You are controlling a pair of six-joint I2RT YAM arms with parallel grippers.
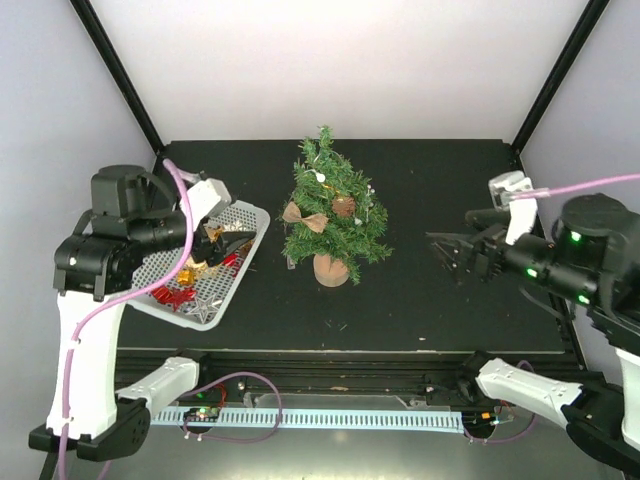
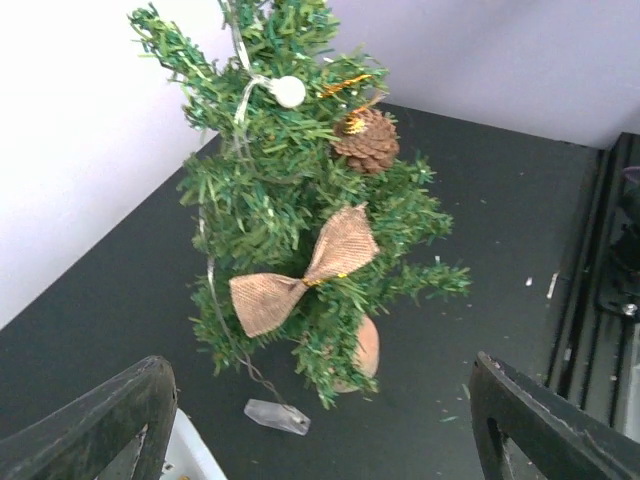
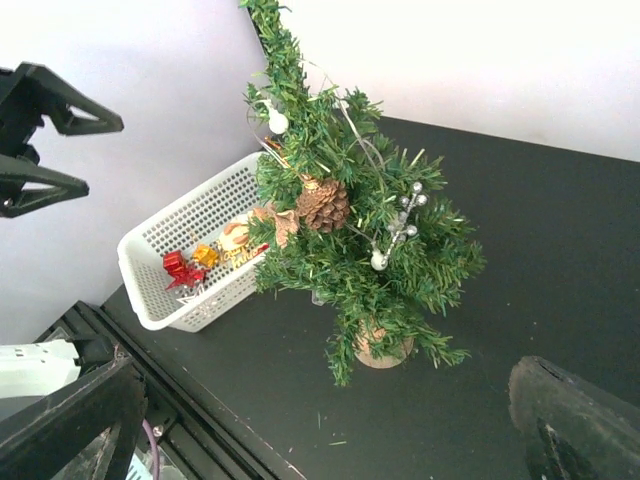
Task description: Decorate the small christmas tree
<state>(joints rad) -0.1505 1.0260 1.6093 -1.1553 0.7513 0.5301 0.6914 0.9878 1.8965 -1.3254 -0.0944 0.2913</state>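
Item: small christmas tree (image 1: 332, 215), a cone-shaped artificial fir with dark-green needles, set upright on a round tan wooden base (image 1: 331, 269).
Location: placed at the middle of the black table (image 1: 430, 310), between the two grippers, near the white basket (image 1: 252, 212) and well apart from the right arm.
Decorations fitted: a burlap bow (image 2: 300, 275) on the side turned toward the left arm; a pine cone (image 2: 365, 142) higher up beside it; a white ball (image 2: 288, 91) near the top; a silver berry sprig (image 3: 400, 225) on the side turned toward the right arm.
Wire: a thin wire is hung down through the branches and ends in a clear plastic piece (image 2: 277, 416) laid on the table just beside the base.
Basket contents: red ornaments (image 3: 178, 268) and a gold ornament (image 3: 206, 255) are held inside; the rest cannot be made out.
Left gripper (image 1: 232, 246): positioned over the basket, fingers spread wide, nothing between them.
Right gripper (image 1: 441, 252): held above the table to the right of the tree, fingers parted wide, nothing gripped.
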